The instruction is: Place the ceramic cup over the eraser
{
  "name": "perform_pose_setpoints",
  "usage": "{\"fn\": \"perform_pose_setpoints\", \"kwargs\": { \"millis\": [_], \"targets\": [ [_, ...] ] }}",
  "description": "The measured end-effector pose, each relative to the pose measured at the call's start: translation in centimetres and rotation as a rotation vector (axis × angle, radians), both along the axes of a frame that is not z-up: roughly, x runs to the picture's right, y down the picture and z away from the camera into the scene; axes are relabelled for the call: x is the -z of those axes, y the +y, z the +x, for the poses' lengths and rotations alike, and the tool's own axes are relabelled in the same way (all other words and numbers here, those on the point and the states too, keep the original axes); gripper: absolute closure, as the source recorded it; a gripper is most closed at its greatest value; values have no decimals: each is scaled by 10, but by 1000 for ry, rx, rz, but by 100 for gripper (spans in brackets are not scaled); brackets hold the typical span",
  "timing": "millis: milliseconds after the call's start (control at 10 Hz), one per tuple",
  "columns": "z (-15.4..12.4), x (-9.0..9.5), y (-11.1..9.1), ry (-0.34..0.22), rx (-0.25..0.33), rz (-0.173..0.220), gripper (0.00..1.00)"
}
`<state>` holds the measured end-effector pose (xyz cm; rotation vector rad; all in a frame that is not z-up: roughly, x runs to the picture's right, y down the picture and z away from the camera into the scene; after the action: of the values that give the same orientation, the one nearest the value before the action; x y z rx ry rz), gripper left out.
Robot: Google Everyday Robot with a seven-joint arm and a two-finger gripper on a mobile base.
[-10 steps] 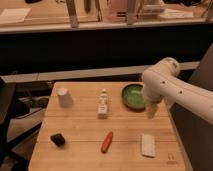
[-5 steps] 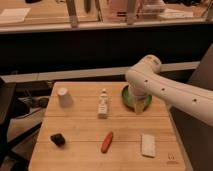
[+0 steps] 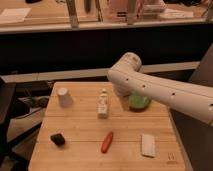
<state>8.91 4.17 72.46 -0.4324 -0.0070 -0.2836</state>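
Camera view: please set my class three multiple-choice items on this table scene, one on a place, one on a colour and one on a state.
1. Where on the table does the eraser lie? A front left; B back right; C centre.
2. What colour is the bowl? A blue; B green; C yellow.
3. How is the ceramic cup? A lifted in the air; B standing on the table, back left; C covering the eraser.

Key:
1 A: the black lump sits near the front left corner.
2 B: green shows beside the arm.
3 B: the cup stands alone, apart from the eraser, while the gripper hangs empty between the bottle and the bowl.
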Motion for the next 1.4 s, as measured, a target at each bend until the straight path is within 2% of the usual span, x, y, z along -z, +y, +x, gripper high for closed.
{"fn": "perform_pose_setpoints", "kwargs": {
  "millis": [300,500,900,1100,1400],
  "targets": [
    [-15,-7,-9,-24,32,10,20],
    [-46,-15,-17,-54,65,19,20],
    [-70,-28,-26,-93,110,31,20],
    [-96,-36,-33,-122,133,39,20],
    [-108,-44,-39,-150,161,48,20]
  ]
}}
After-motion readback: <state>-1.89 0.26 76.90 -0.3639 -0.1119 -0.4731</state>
